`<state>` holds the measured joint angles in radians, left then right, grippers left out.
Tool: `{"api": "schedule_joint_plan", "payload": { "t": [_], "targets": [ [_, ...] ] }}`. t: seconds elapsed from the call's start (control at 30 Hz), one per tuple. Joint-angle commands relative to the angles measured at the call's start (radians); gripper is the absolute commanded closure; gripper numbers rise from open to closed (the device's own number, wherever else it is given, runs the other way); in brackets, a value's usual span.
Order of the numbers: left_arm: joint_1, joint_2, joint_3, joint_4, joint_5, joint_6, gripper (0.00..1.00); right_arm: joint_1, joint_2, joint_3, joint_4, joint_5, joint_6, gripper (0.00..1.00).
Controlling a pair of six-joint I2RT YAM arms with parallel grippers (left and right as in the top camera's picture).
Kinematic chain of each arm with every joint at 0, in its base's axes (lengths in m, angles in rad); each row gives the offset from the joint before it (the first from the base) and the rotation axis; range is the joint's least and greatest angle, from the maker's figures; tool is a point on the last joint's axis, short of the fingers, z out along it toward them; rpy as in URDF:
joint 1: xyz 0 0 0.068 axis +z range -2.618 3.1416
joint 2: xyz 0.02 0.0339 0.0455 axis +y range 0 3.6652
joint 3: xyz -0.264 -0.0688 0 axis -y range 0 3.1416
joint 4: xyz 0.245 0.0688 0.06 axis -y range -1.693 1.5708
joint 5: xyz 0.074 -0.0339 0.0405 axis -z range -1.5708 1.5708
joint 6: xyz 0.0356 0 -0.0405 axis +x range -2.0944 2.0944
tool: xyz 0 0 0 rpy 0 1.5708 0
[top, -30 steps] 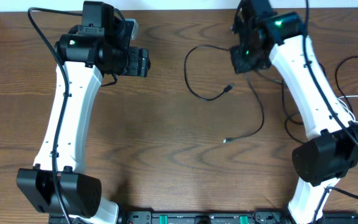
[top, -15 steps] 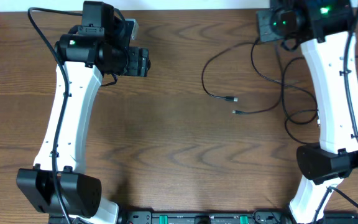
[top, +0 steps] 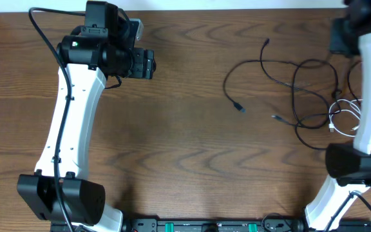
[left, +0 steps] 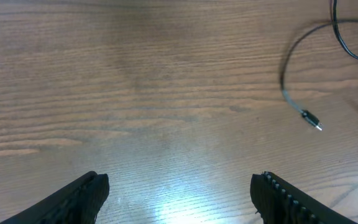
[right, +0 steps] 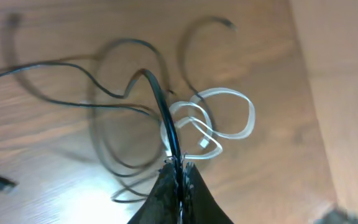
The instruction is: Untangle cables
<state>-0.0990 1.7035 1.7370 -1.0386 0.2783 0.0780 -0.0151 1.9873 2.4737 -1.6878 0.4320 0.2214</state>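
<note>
Several thin black cables lie in loose loops at the right of the table, with plug ends at the left and near the middle. A white cable is coiled beside them. My right gripper is raised at the far right edge. In the right wrist view its jaws are shut on a black cable that rises from the pile over the white cable. My left gripper is open and empty, with one black plug end ahead to its right.
Bare brown wooden tabletop spreads between the arms. A pale surface past the table's right edge shows in the right wrist view. The arm bases stand at the front corners.
My right gripper has moved right and toward the far edge, pulling the black cables with it to the right. The loops have spread out. The left arm has not moved.
</note>
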Motion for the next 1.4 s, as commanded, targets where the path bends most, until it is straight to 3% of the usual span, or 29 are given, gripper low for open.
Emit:
{"api": "schedule_joint_plan", "payload": {
  "t": [0.0, 0.2, 0.5, 0.73, 0.87, 1.37],
  "targets": [
    [0.003, -0.025, 0.009, 0.003, -0.003, 0.004, 0.21, -0.089, -0.026, 0.018, -0.011, 0.039, 0.066, 0.99],
    [0.003, -0.025, 0.009, 0.005, -0.003, 0.006, 0.21, -0.241, -0.086, 0.018, -0.01, 0.034, 0.071, 0.99],
    [0.003, -0.025, 0.009, 0.003, -0.003, 0.006, 0.21, -0.466, -0.124, 0.017, -0.01, -0.127, 0.031, 0.99],
    [0.003, -0.025, 0.009, 0.0, -0.003, 0.006, 0.21, -0.458, -0.124, 0.001, 0.002, -0.193, -0.01, 0.98],
    [0.003, -0.025, 0.009, 0.0, -0.003, 0.006, 0.21, -0.425, -0.124, 0.001, 0.001, -0.224, -0.033, 0.73],
    [0.003, -0.025, 0.009, -0.001, -0.002, 0.006, 0.21, -0.153, -0.119, -0.06, 0.03, -0.28, -0.089, 0.37]
  ]
}}
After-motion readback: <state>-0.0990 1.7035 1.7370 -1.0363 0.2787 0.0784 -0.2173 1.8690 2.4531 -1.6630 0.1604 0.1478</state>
